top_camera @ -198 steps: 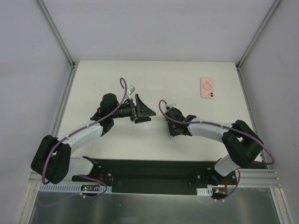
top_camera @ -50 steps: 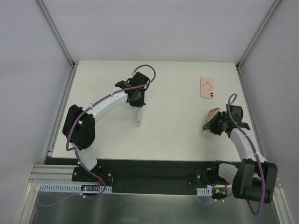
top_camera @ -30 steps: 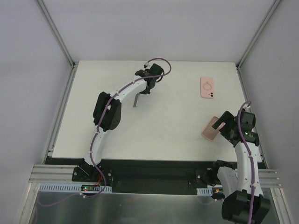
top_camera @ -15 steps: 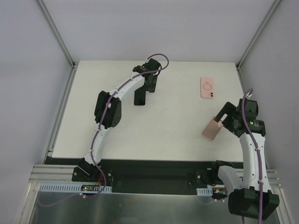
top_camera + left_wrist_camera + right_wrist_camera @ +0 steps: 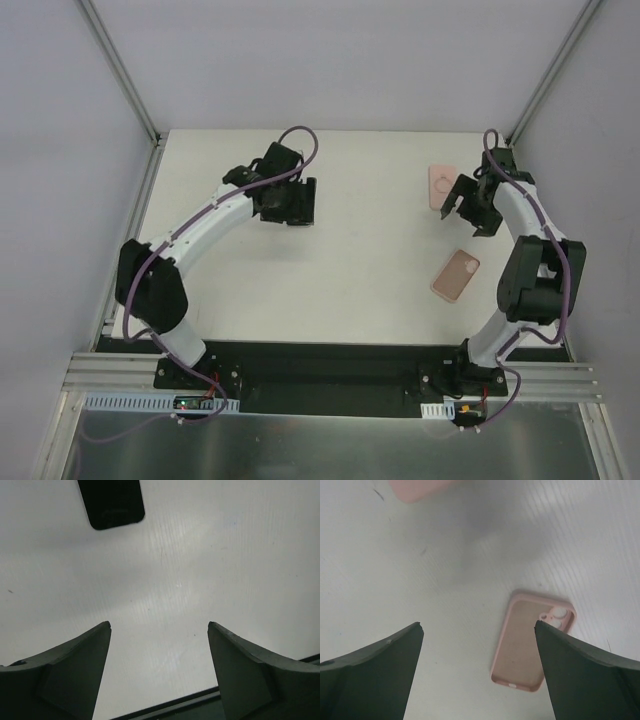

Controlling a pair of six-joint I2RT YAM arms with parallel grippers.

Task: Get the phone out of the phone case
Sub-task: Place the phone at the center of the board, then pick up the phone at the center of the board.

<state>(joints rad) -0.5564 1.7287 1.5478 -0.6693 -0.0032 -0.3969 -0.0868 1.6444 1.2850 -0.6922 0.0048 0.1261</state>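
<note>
The black phone (image 5: 110, 502) lies flat on the white table, free of any case, just beyond the fingertips of my left gripper (image 5: 159, 625). That gripper (image 5: 288, 200) hovers open with nothing between its fingers. The empty pink phone case (image 5: 456, 276) lies hollow side up at the right, and the right wrist view also shows the case (image 5: 530, 645) below it. My right gripper (image 5: 470, 208) is open and empty, raised above the table at the far right, close to the empty case.
A second pink case with a ring on its back (image 5: 441, 186) lies at the far right, right next to my right gripper. The table's right edge (image 5: 530, 230) and the frame post are close behind the right arm.
My left gripper opened, let the phone go onto the table and drew back to the left. My right arm swung away from the empty case up to the far right.
</note>
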